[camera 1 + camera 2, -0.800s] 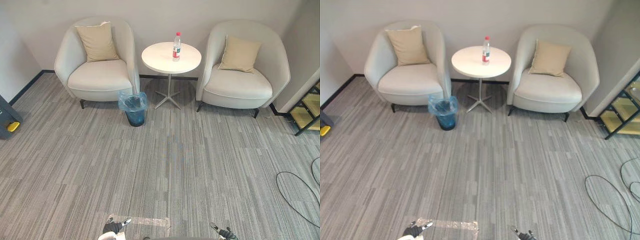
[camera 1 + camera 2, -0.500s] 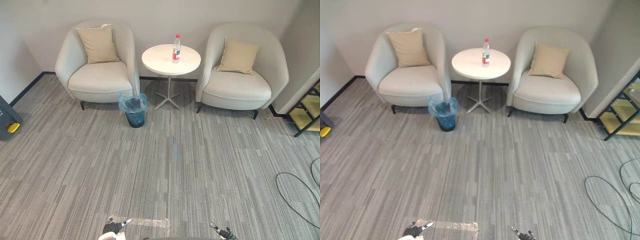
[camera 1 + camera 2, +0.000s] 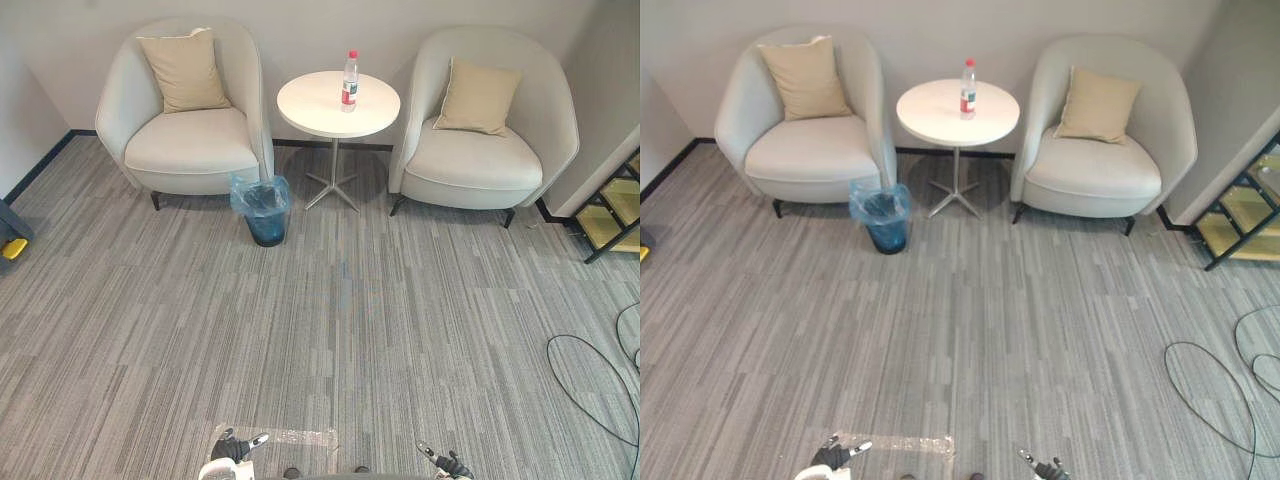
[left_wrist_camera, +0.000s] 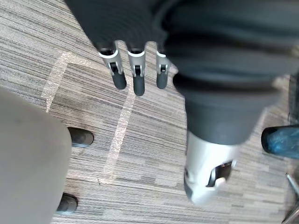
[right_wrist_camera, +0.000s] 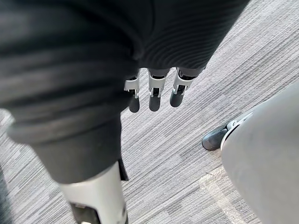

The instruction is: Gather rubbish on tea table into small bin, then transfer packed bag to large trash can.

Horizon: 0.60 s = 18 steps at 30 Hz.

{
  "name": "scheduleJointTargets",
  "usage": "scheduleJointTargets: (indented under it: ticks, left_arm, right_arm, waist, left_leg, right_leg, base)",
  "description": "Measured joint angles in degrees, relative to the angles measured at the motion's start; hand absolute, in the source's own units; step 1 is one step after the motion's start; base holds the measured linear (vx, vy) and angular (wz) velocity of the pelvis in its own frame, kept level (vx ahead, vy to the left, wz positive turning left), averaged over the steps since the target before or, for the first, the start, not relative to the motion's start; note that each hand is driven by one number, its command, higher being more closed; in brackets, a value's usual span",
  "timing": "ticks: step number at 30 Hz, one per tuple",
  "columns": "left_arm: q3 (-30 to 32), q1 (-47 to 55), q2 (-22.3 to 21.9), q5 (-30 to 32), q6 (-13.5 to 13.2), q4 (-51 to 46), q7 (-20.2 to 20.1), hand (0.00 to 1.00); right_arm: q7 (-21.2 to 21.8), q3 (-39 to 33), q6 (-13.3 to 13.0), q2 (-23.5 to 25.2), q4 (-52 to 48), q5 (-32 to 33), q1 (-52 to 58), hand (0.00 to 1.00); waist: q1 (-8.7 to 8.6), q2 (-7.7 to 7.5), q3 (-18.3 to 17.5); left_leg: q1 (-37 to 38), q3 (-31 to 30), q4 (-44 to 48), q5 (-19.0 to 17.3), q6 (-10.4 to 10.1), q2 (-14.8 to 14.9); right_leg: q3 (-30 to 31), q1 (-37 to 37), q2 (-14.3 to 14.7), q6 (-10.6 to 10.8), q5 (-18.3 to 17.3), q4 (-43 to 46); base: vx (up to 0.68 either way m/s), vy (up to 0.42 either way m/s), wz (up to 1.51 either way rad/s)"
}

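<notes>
My left hand (image 4: 137, 56) & right hand (image 5: 154, 79) hang low over carpet (image 3: 340, 300), fingers (image 4: 138, 84) straight & apart, prob. holding nothing; bottle (image 3: 350, 80) stands far ahead.

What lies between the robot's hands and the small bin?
Bare grey carpet up to the bin, plus a tape mark beside the left hand; the left eye view shows this.

A bottle (image 3: 350, 80) stands on the round table (image 3: 315, 108).
</notes>
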Motion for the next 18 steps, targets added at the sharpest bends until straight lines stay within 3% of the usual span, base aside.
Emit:
scheduleJointTargets:
  ticks: [7,11,13,15,16,18]
  left_arm:
    - [-1.9,-0.4,0.2,-0.1,0.1,-0.2,-0.8,0.0]
    - [-2.2,-0.5,0.3,-0.1,0.2,-1.2,-1.0,0.0]
    - [-2.2,-0.4,0.6,-0.1,0.3,-2.0,-1.1,0.0]
    - [-1.5,-0.8,1.2,-0.1,0.5,-4.7,-1.2,0.0]
    - [-0.4,-0.7,0.1,-0.1,0.4,-6.2,-1.2,0.0]
    - [0.5,-0.5,-0.3,-0.2,0.4,-7.3,-1.3,0.0]
  right_arm:
    - [0.0,1.4,0.0,-0.5,-0.7,0.1,-0.7,0.0]
    - [0.1,1.4,-0.1,-0.6,-0.8,0.2,-1.1,0.0]
    - [0.3,1.5,-0.1,-0.3,-1.1,0.2,-1.1,0.0]
    - [0.4,1.7,-0.1,0.4,-2.1,0.2,-0.7,0.0]
    - [0.4,2.4,-0.1,0.0,-3.9,0.3,0.1,0.0]
    - [0.3,3.5,-0.1,-0.3,-5.3,0.3,0.4,0.0]
  waist:
    - [0.01,0.61,0.5]
    - [-0.01,0.67,1.6]
    - [0.02,0.17,1.8]
    - [0.15,-1.31,2.6]
    - [1.23,-0.39,3.1]
    - [1.67,-0.02,3.5]
  left_leg:
    - [-2.9,0.0,3.5,-1.8,-0.2,0.2]
    - [-4.9,-0.2,10.2,-6.0,-1.0,1.2]
    - [-7.1,-0.1,16.2,-8.1,-2.1,1.6]
    - [-14.0,1.0,30.8,-8.5,-2.6,1.5]
    - [-18.4,2.7,42.3,-8.0,-3.0,3.3]
    - [-22.6,4.3,51.7,-7.5,-2.7,5.3]
  right_leg:
    - [-0.2,-1.9,0.0,-0.4,-0.7,1.5]
    - [-0.5,-2.9,0.2,-1.3,-5.1,7.3]
    - [-0.6,-4.4,0.1,-1.9,-7.7,10.3]
    - [-0.6,-4.8,-0.8,-2.4,-9.4,12.6]
    - [-0.3,-3.6,-0.3,-3.4,-10.4,13.2]
    - [0.3,-1.4,0.1,-4.6,-11.6,13.2]
  base:
    - [-0.01,-0.014,0.0]
    - [0.03,-0.054,0.04]
    - [0.05,-0.058,0.14]
    - [0.06,-0.106,0.04]
    - [0.13,-0.12,-0.15]
    - [0.18,-0.026,-0.21]
